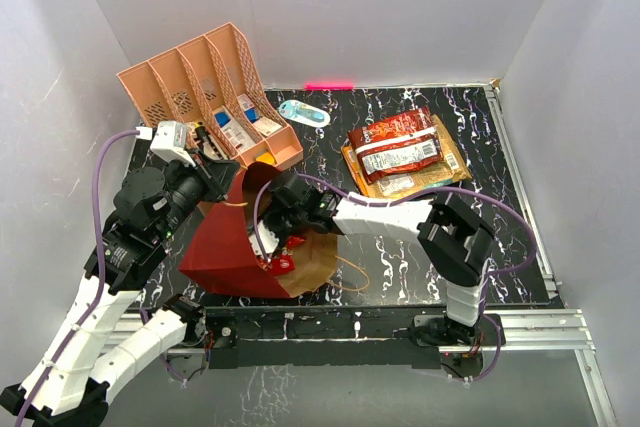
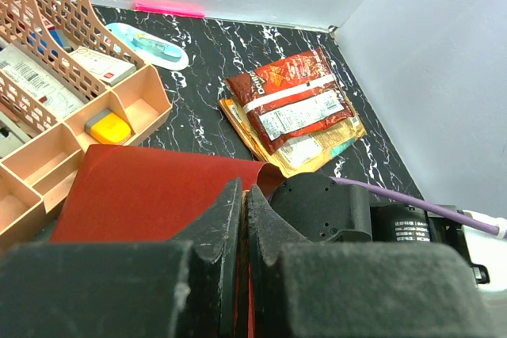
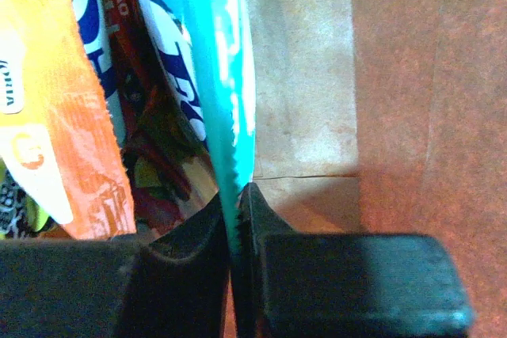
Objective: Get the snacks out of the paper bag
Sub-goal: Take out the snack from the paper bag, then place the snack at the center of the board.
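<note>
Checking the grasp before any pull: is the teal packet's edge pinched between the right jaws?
Yes, the serrated edge of the teal packet sits pinched between the closed jaws of the right gripper.

Left pincer (image 2: 244, 195) pinched shut; right pincer (image 3: 235, 205) likewise, forearm stretched leftward.

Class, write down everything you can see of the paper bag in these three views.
The paper bag is dark red outside and brown kraft inside, with thin tan cord handles, one loop lying on the black marbled table. It seems to lie on its side near the table's front edge, mouth open toward the right. The left gripper is shut on a cord handle. The right gripper is inside, shut on a teal packet beside an orange packet.
</note>
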